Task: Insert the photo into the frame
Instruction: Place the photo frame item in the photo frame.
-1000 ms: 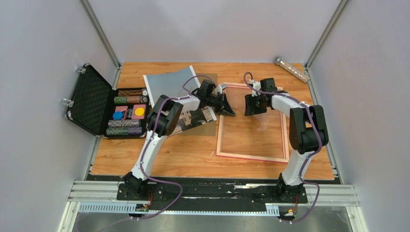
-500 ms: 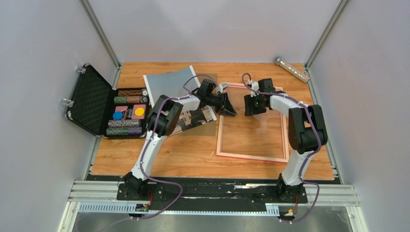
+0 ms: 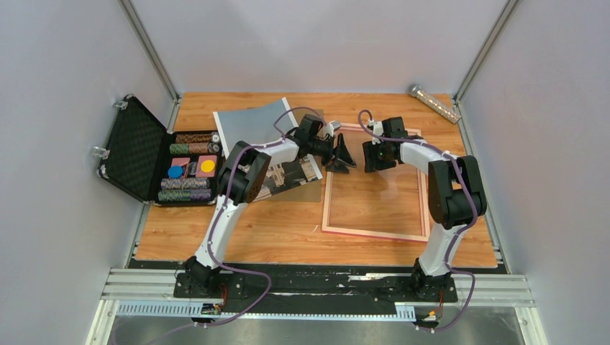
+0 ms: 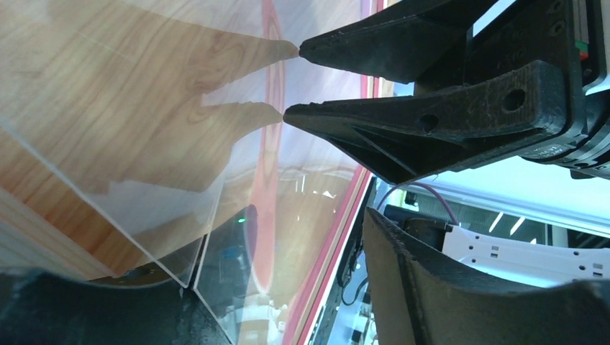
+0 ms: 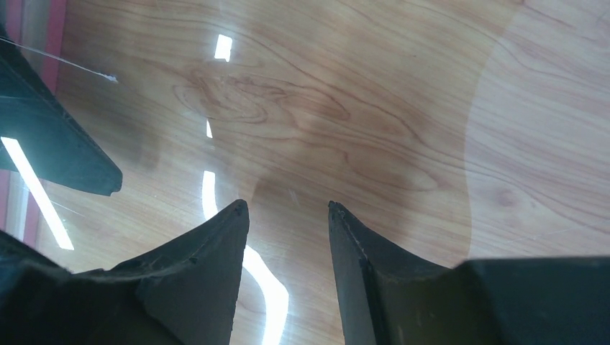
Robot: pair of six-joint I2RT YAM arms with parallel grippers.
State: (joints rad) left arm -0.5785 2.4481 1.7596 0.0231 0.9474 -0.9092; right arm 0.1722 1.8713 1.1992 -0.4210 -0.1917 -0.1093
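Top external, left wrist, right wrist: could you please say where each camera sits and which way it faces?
Top external: high behind the robot, looking down at the frame; left arm, right arm show.
Left wrist: faces the right pincer; own fingers below.
Right wrist: looks down at the table; own fingers below.
Both wrists share the frame.

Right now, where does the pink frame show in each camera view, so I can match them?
Top external: the frame lies flat at centre right.
Left wrist: the frame is a thin pink rail slanting down the middle.
Right wrist: the frame is only a pink strip in the top left corner.
Shared landmark: the right end effector, in all three views.
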